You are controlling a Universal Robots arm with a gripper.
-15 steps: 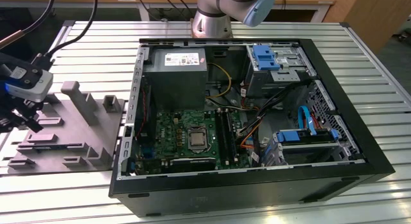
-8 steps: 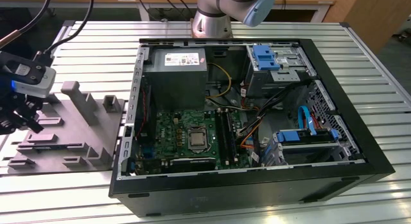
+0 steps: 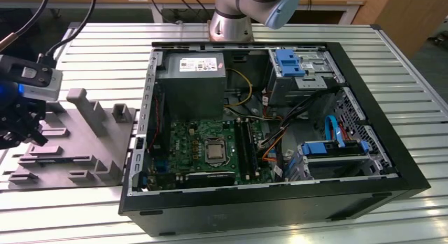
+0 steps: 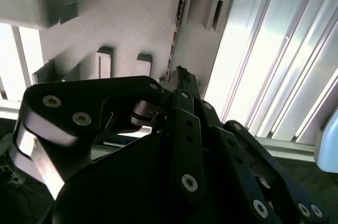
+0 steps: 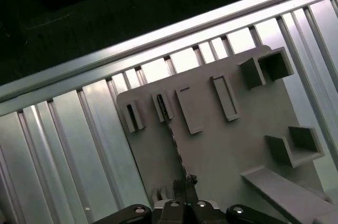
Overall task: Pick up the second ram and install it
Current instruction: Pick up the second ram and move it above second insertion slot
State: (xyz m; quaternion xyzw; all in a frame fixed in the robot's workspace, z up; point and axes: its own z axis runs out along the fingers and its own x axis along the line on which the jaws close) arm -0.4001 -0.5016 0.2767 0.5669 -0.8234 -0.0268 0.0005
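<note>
Clenched on the thin top edge of the second ram (image 5: 171, 139), the claw (image 3: 35, 138) hangs at nine o'clock of the open computer case (image 3: 280, 204) in the exterior view. Its wrist is turned down over the grey holder plate (image 3: 81, 149). In both wrist views the stick stands on edge in a narrow slot of that plate, the fingertips (image 4: 182, 84) pinched at one end. At the case's twelve o'clock the arm's base (image 3: 231, 23) rises from the slatted metal table (image 3: 105, 39). Inside the case the green motherboard (image 3: 189, 144) lies flat, with long black sockets (image 3: 245, 147) at its three o'clock side.
</note>
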